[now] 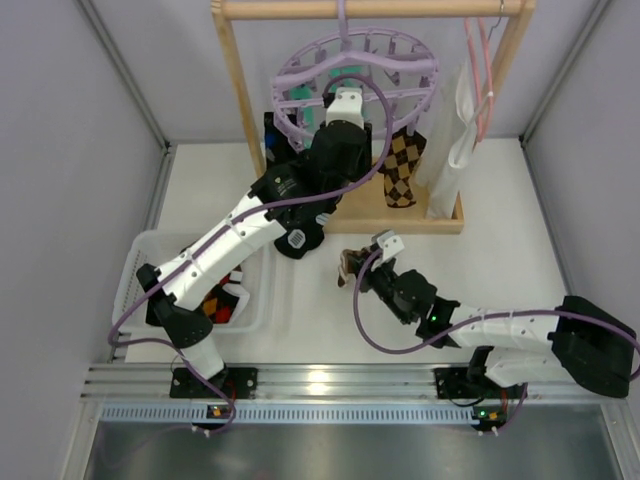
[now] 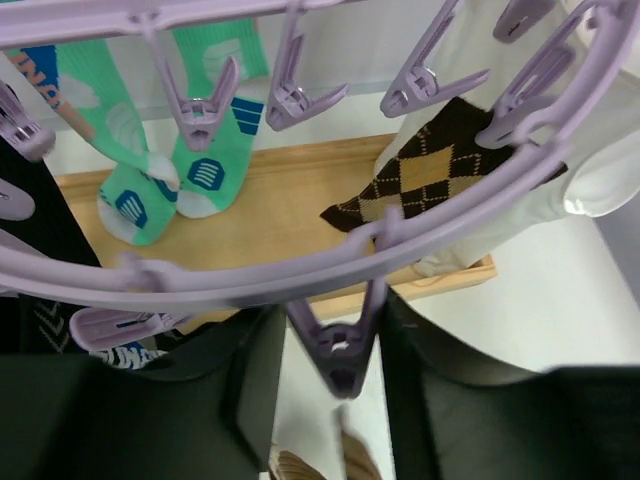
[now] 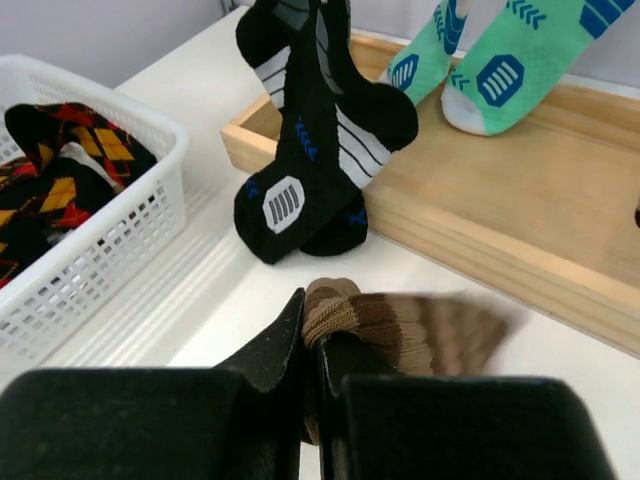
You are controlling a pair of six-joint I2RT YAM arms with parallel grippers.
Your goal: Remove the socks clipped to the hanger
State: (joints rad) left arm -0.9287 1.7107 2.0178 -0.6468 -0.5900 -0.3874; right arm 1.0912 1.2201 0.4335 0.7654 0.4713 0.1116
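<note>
left fingers point(image 2: 262, 375) open around a clip point(image 2: 335, 355) on the hanger point(image 2: 300, 272); right fingers point(image 3: 290, 345), closed on a brown sock point(image 3: 420, 325), hold it low over the table point(image 3: 580, 400) near the basket point(image 3: 110, 250).

The left arm point(image 1: 240, 225) stretched diagonally from its base toward the far middle, wrist raised. The left gripper point(image 2: 332, 335) held its 2 fingers part-way apart on either side of a clip peg point(image 2: 335, 362); whether they pressed it could not be told. The right arm point(image 1: 500, 325) lay low and folded, forearm pointing left, the right gripper point(image 3: 312, 330) pinched tight on a brown striped sock point(image 3: 420, 330).
</note>
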